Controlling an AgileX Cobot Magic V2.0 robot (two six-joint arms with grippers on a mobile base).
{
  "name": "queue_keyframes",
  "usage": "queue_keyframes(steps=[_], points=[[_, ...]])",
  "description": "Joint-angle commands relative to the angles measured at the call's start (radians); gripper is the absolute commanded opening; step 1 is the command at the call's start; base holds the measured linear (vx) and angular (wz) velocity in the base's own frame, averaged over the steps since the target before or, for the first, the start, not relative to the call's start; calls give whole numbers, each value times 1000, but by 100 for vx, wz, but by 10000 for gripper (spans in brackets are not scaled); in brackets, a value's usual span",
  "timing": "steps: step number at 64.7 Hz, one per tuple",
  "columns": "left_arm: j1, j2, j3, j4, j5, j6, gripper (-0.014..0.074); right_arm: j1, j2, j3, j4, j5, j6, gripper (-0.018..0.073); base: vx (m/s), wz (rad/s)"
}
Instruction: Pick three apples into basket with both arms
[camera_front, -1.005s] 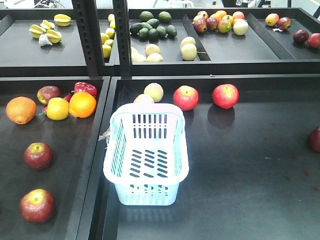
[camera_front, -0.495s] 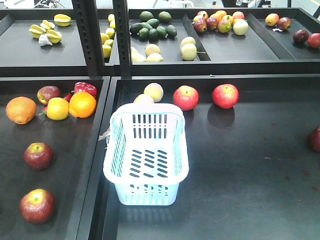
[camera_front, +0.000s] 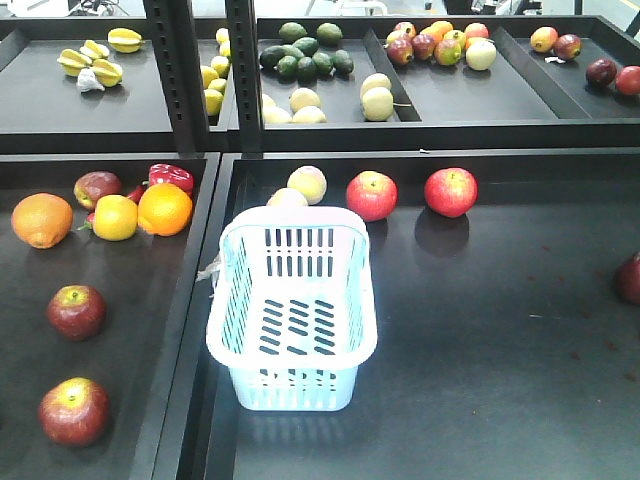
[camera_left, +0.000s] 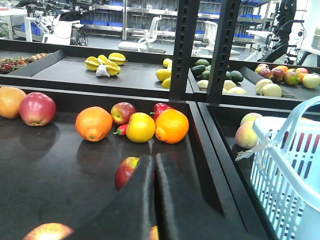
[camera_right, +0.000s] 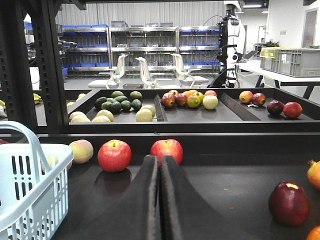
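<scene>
Front view: the basket (camera_front: 292, 216) sits in the middle tray with nothing in it, so I'd say we're right at the start, no apple grabbed yet. There are two deep red ones in the left tray, the far apple (camera_front: 76, 312) and the near apple (camera_front: 74, 411), both across the tray divider from the basket. The right apple (camera_front: 630, 278) just pokes in at the right edge, well apart from the basket. Neither arm is in this shot at all.

Left wrist: this is where you actually see the left gripper (camera_left: 154, 160). Its fingers are pressed together and hold nothing. An apple (camera_left: 125, 172) peeks out from behind the left finger, my guess is it's the far apple. The oranges (camera_left: 94, 123) sit further back, and the basket wall is off to the right.

Right wrist: the right gripper (camera_right: 160, 159) is pinched closed too, and empty. The right apple (camera_right: 289, 202) shows whole here, low on the right, well away from the fingers. Two brighter apples (camera_right: 114, 155) sit by the back wall, with the basket at far left.

Next move, as I read it: each arm has to spread its fingers, drop over its nearest deep red apple, then carry it to the basket.
</scene>
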Motion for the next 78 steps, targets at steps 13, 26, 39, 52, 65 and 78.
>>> queue_keyframes(steps=[13,26,39,52,65,78], points=[[3,-15,24,-180,-81,-155,-6,-6,-11,15,0,-73,-8,-5,0,0],[3,-15,23,-432,-81,-295,-6,-6,-11,15,0,-73,-8,-5,0,0],[3,-15,11,-601,-114,-332,-6,-6,-11,15,0,-73,-8,-5,0,0],[3,-15,-41,-1073,-129,-392,-6,-6,-11,15,0,-73,-8,-5,0,0],[3,-15,-261,-1184,-87,-237,-6,-6,-11,15,0,-73,-8,-5,0,0],[3,31,-526,-1184,-57,125,-6,-6,-11,15,0,-73,-8,-5,0,0]])
